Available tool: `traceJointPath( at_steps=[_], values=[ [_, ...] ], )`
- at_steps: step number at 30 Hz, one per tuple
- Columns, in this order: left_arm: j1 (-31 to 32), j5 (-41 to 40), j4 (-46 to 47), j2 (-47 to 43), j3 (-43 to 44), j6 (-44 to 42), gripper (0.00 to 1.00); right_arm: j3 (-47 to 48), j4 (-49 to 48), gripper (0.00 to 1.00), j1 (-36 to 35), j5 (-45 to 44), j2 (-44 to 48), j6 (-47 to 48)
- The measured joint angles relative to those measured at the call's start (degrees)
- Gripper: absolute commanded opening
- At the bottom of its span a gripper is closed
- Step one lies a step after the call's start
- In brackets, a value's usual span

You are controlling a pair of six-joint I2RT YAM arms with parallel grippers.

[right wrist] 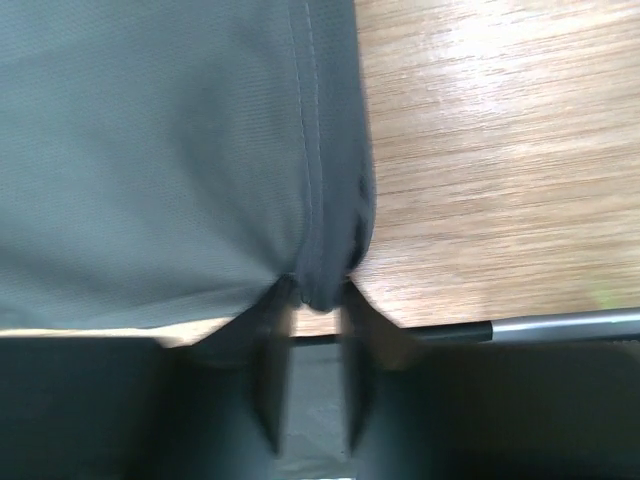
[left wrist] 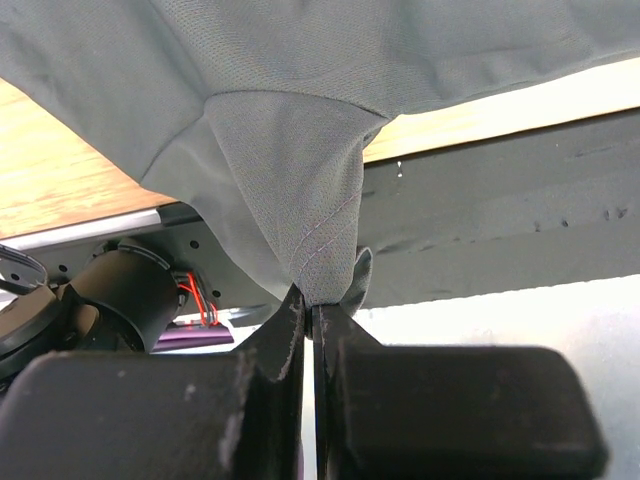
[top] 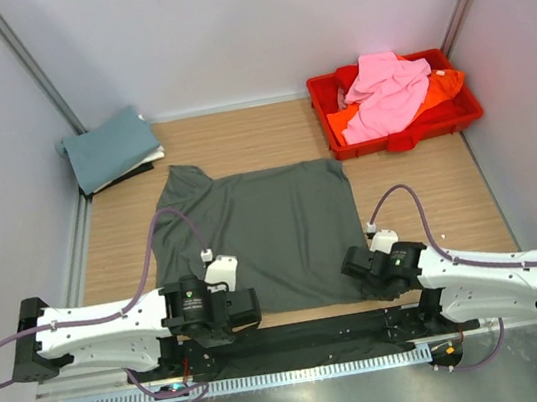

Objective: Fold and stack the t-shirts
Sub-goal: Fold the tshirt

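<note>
Cloth lies spread across the wooden surface (top: 420, 199): we hold the dark grey short-sleeved t-shirt (top: 273, 231) by its near edge. Our left jaws pinch its near left corner, our right jaws the near right. A pink shirt (top: 386, 92) and an orange shirt (top: 445, 84) lie in the red plastic tray (top: 406, 138).

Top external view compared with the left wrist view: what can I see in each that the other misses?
Only the top view shows the red tray holding the pink shirt and orange shirt, the folded teal shirt, and the right arm. Only the left wrist view shows the left jaws closed on a pinched fold of cloth, its seam stitching visible. Both show the dark grey shirt and wooden table.
</note>
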State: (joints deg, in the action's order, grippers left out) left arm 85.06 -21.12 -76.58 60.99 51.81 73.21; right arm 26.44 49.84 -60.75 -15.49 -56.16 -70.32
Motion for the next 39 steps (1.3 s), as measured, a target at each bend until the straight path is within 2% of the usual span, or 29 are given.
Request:
traceJointPath(
  at_steps=[1, 3, 13, 18, 20, 26, 32, 39],
  values=[
    [0.00, 0.24, 0.00, 0.00, 0.02, -0.22, 0.00, 0.00, -0.13, 0.09, -0.02, -0.02, 0.17, 0.11],
    [0.00, 0.83, 0.00, -0.02, 0.22, -1.14, 0.00, 0.07, 0.11, 0.01, -0.04, -0.31, 0.87, 0.00],
    [0.00, 6.91, -0.26, -1.09, 1.44, -9.75, 0.00, 6.27, 7.02, 0.01, 0.39, -4.42, 7.45, -0.92],
    [-0.15, 6.86, -0.87, 2.12, 7.87, -14.43, 0.00, 9.53, 7.82, 0.01, 1.68, -5.33, 4.92, 1.31],
    [-1.09, 6.03, -0.90, 4.92, 11.80, -16.90, 0.00, 11.85, 7.45, 0.01, 5.35, -4.83, 3.26, 4.46],
    [-10.19, 5.27, 0.07, 14.86, 16.37, -26.38, 0.00, 19.65, 2.36, 0.01, 19.93, -0.85, -3.13, 16.61],
    [-23.26, 5.38, -0.15, 21.22, 16.96, -36.98, 0.00, 26.34, -2.51, 0.01, 27.54, 3.54, -12.61, 26.14],
    [-32.72, 5.95, -0.35, 22.75, 25.33, -45.81, 0.00, 29.66, -5.97, 0.01, 37.20, 8.07, -20.20, 33.38]
  ],
)
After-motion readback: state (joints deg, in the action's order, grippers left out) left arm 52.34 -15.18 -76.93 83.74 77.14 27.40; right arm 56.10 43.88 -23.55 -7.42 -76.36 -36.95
